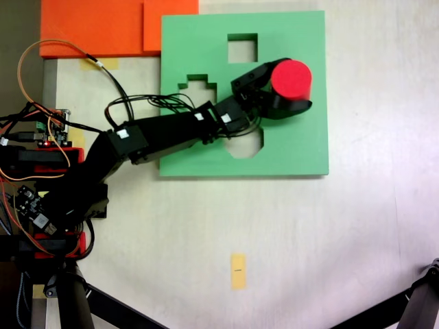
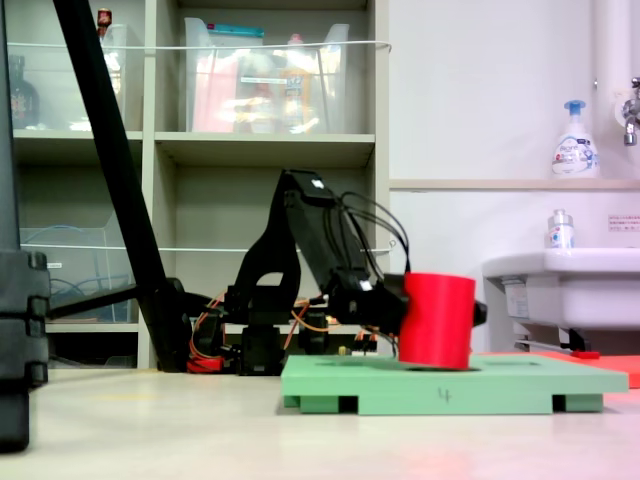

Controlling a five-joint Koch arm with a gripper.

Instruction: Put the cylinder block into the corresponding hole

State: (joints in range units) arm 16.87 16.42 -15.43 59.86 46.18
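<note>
One short bright red cylinder block (image 1: pixel 291 77), clamped between the black jaws of the single end effector (image 1: pixel 282 88), top-down fixed view. Also seen from the side (image 2: pixel 437 320), tilted slightly, lower edge at or just above the top face of the one square green foam board (image 1: pixel 302 147), end effector (image 2: pixel 400 320) gripping from the left. Three cutouts open in that board: a square one (image 1: pixel 242 48) near the far edge, a stepped, cross-shaped one (image 1: pixel 197 89) to the left, and another (image 1: pixel 248 144) partly covered by the arm. Round hole hidden beneath block and end effector; the block has not entered it. Two overlapping orange foam sheets (image 1: pixel 96 27) touching the board's upper left corner. One small yellow tape strip (image 1: pixel 237 271) on the pale counter (image 1: pixel 357 233), well apart from the board. Behind, in the low fixed view: shelving (image 2: pixel 260 150) with clear bins, one white sink (image 2: pixel 565 285), one soap pump bottle (image 2: pixel 574 140) on a ledge.
</note>
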